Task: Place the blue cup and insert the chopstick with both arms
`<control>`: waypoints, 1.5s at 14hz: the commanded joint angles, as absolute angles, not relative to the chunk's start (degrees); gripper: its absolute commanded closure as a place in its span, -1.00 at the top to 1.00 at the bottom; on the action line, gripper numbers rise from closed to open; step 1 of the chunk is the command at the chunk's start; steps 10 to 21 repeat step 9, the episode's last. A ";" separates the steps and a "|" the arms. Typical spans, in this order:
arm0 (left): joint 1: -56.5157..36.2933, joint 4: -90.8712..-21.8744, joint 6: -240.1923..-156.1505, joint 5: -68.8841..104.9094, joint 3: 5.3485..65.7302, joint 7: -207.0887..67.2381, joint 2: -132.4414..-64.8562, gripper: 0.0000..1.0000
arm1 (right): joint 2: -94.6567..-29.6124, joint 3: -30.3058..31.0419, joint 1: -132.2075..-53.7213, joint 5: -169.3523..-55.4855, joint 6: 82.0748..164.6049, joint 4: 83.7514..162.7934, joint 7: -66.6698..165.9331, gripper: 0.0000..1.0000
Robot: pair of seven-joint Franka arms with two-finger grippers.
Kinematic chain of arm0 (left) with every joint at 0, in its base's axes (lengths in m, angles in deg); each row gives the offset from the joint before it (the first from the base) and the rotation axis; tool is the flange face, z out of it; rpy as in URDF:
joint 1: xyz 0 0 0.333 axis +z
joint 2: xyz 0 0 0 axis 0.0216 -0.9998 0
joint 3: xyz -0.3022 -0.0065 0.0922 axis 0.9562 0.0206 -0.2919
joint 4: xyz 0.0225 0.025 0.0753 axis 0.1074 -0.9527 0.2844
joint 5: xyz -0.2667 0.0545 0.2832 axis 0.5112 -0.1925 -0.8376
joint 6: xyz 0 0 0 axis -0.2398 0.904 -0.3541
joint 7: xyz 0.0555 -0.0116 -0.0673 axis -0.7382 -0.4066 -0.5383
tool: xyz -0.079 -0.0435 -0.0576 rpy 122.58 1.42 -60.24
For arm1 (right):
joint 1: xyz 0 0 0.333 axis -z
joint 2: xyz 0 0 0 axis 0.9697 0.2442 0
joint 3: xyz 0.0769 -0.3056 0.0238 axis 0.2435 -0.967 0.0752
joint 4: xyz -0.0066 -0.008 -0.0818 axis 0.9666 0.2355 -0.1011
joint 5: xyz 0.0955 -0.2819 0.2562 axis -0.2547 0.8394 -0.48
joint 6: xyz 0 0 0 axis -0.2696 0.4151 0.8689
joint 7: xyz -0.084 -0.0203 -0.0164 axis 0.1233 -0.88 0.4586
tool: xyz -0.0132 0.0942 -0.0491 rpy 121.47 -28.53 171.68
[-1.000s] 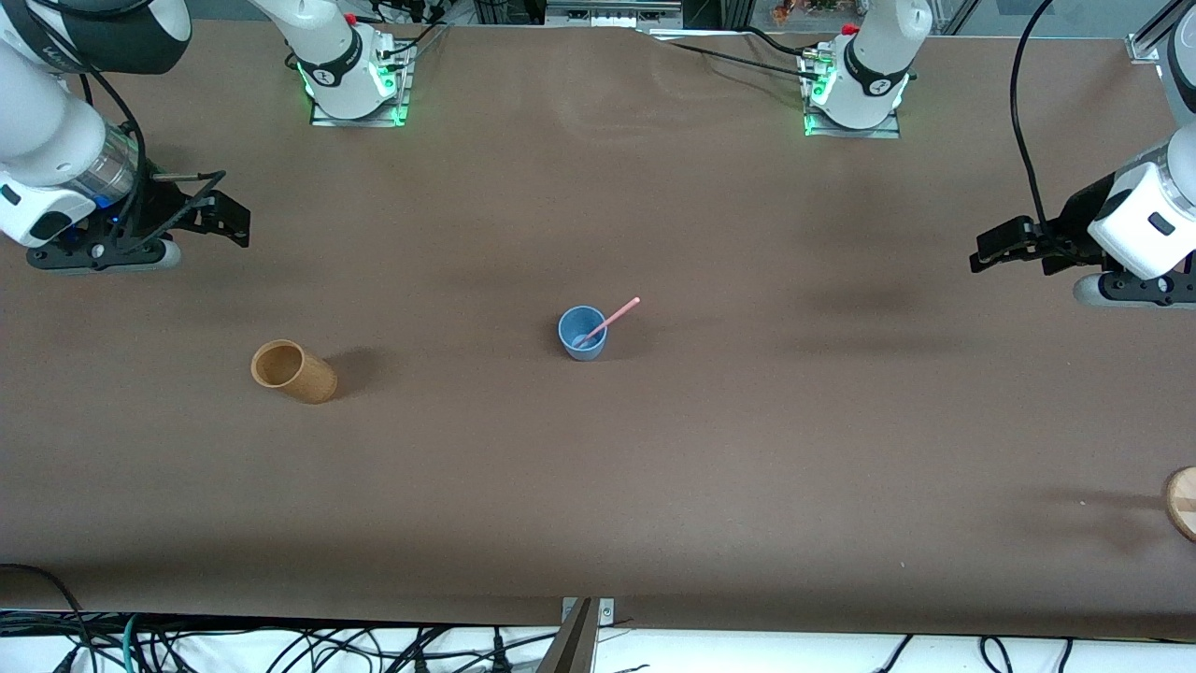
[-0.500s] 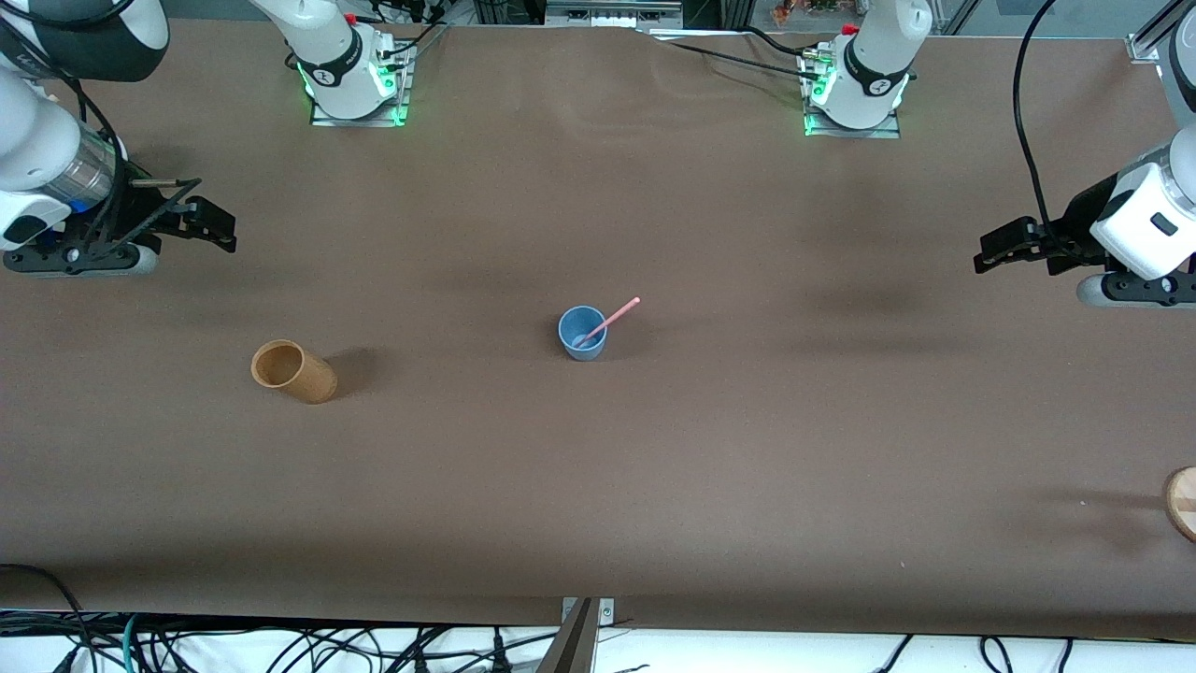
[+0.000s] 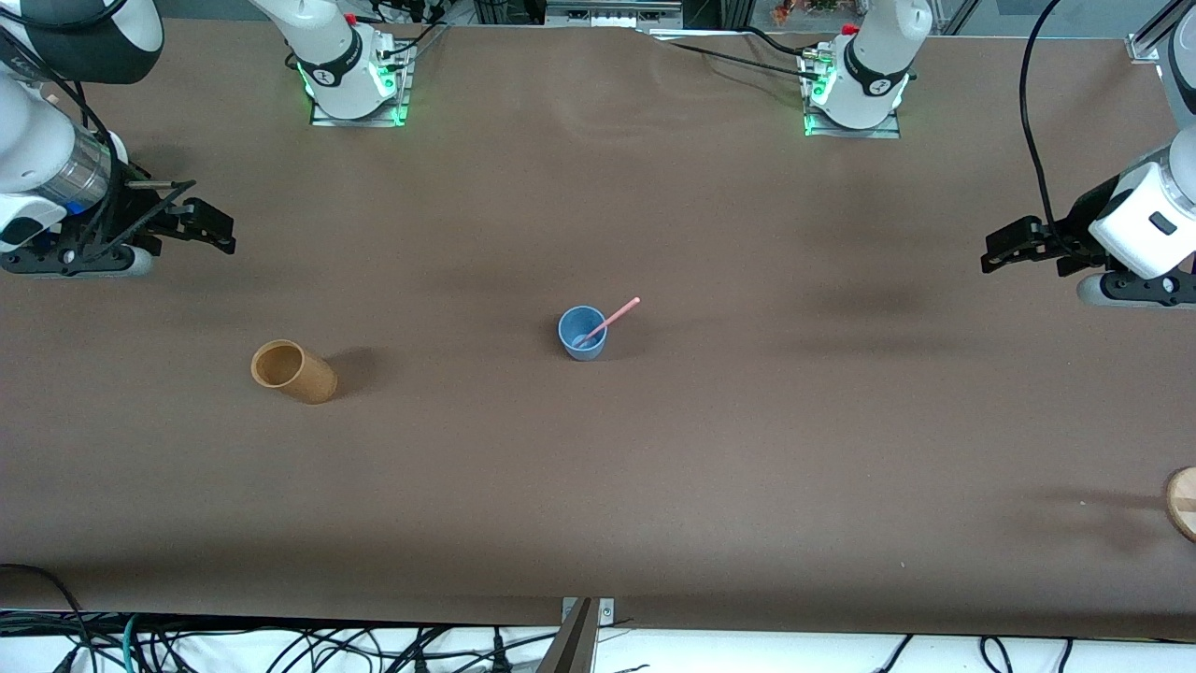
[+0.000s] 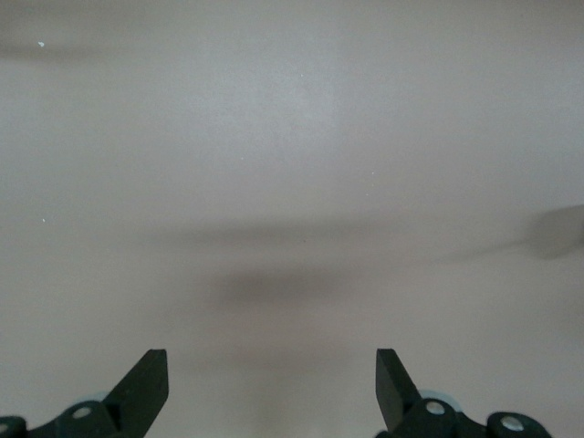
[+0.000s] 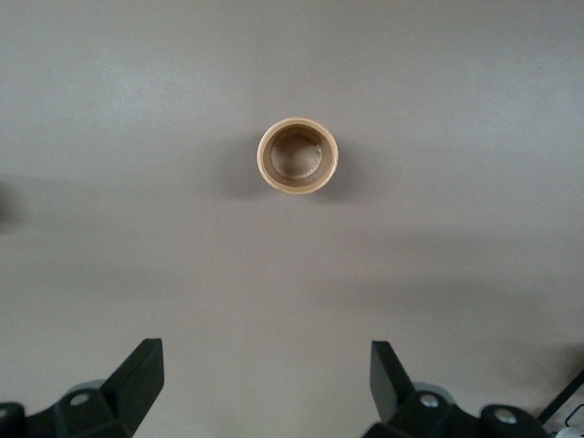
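Blue cup [image 3: 582,333]: standing upright near the middle of the brown worktop [image 3: 598,467], mouth facing up, touched by neither hand.

Chopstick [image 3: 612,320]: pink, sitting inside the blue cup, lower end resting on the cup's bottom, leaning over the rim with the upper end pointing toward the left arm's end of the worktop and away from the front camera.

Brown cup [image 3: 292,371]: tan, cylindrical, standing on the worktop well apart from the blue cup, toward the right arm's end and slightly nearer to the front camera; showing as an open round mouth [image 5: 297,157] in the right wrist view.

Left hand [image 3: 1002,250]: hanging over bare worktop at the left arm's end, well apart from the blue cup; fingers [image 4: 146,388] spread wide in the left wrist view, gripping nothing, only bare brown surface and soft shadows lying between them.

Right hand [image 3: 217,230]: hanging over bare worktop at the right arm's end, well apart from the blue cup; fingers [image 5: 141,372] spread wide in the right wrist view, gripping nothing.

Arm bases: both sitting on metal plates at the worktop's edge farthest from the front camera, green lights glowing at their feet, one [image 3: 855,89] toward the left arm's end, the other [image 3: 348,75] toward the right arm's end.

Round wooden thing [image 3: 1183,502]: lying at the worktop's edge toward the left arm's end, nearer to the front camera than the blue cup, only partly showing.

Cables [image 3: 280,645]: lying tangled below the worktop's edge nearest the front camera.
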State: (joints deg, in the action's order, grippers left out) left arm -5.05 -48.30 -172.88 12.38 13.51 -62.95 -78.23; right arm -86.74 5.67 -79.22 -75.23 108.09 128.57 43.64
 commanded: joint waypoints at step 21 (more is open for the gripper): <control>-5.37 -46.66 -172.59 11.66 13.52 -61.72 -79.00 1.00 | -87.27 6.34 -79.21 -75.40 107.83 128.49 44.86 1.00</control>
